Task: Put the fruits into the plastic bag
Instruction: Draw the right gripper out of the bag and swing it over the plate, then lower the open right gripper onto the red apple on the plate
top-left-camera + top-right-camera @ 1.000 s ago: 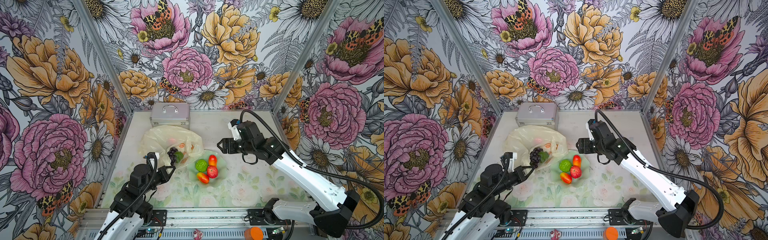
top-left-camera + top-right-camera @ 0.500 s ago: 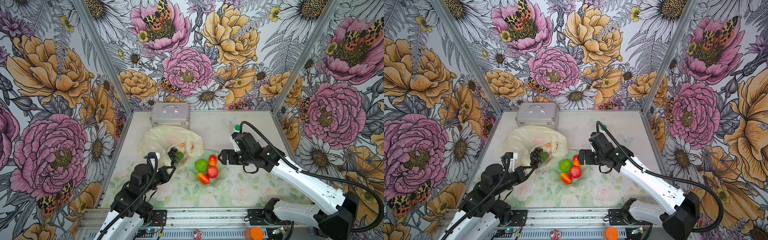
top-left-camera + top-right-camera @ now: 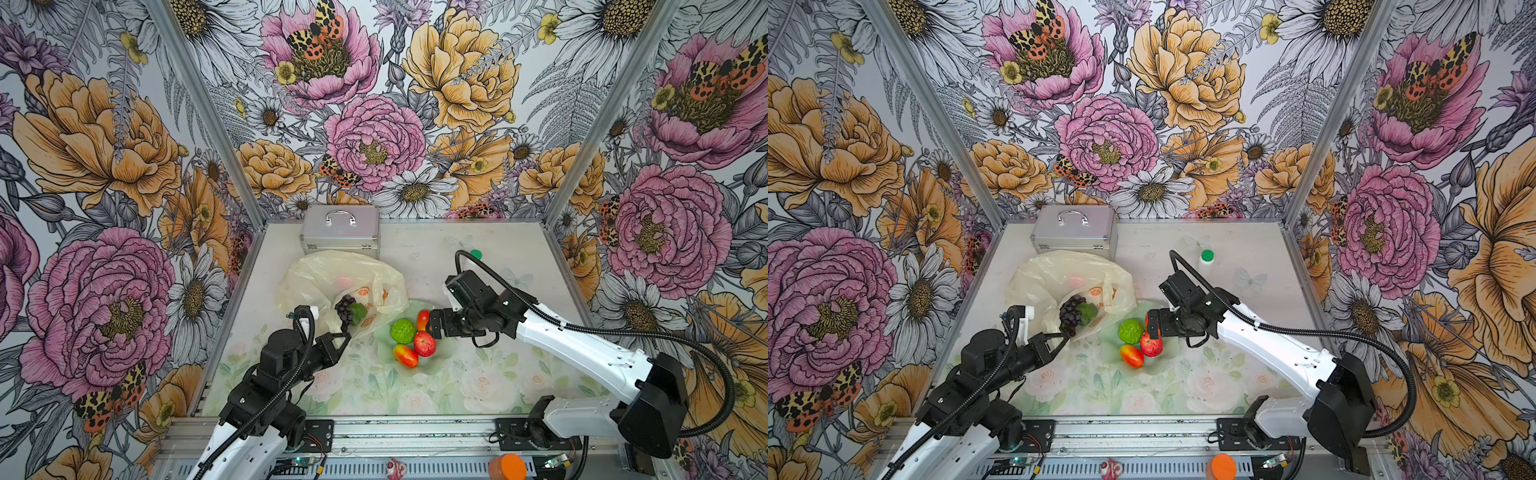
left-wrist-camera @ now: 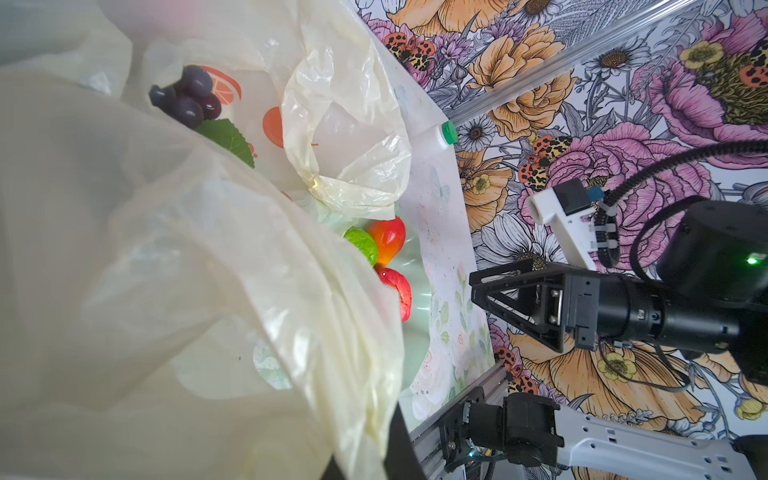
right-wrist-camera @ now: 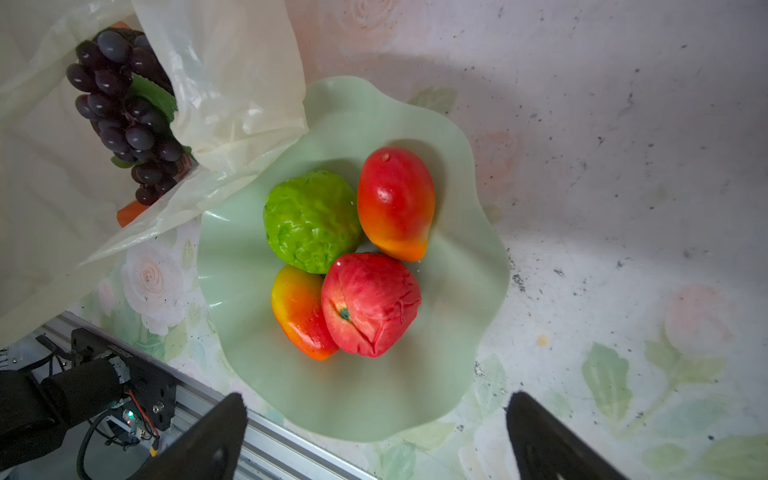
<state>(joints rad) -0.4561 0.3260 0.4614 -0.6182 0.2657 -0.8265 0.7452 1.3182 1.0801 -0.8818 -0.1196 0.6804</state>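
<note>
The plastic bag (image 3: 332,274) (image 3: 1054,274) lies crumpled left of the dish, and a purple grape bunch (image 3: 345,309) (image 5: 120,116) sits in its mouth. My left gripper (image 3: 343,332) (image 4: 365,465) is shut on the bag's near edge and holds it up. On the pale green dish (image 3: 436,365) (image 5: 374,407) rest a lime-green ball (image 3: 402,331) (image 5: 311,220), a red apple (image 3: 424,344) (image 5: 370,303) and two mangoes (image 5: 395,203) (image 5: 301,311). Just right of and above these fruits, my right gripper (image 3: 432,326) (image 5: 376,405) hangs open and empty.
A silver metal case (image 3: 340,228) stands at the back behind the bag. A white bottle with a green cap (image 3: 1207,255) stands behind my right arm. Flowered walls close three sides, and a metal rail (image 3: 415,432) runs along the front.
My right gripper has come down and toward the front, from above the table's middle to the dish's right side, with its jaws spread wider. The left gripper and bag have stayed put.
</note>
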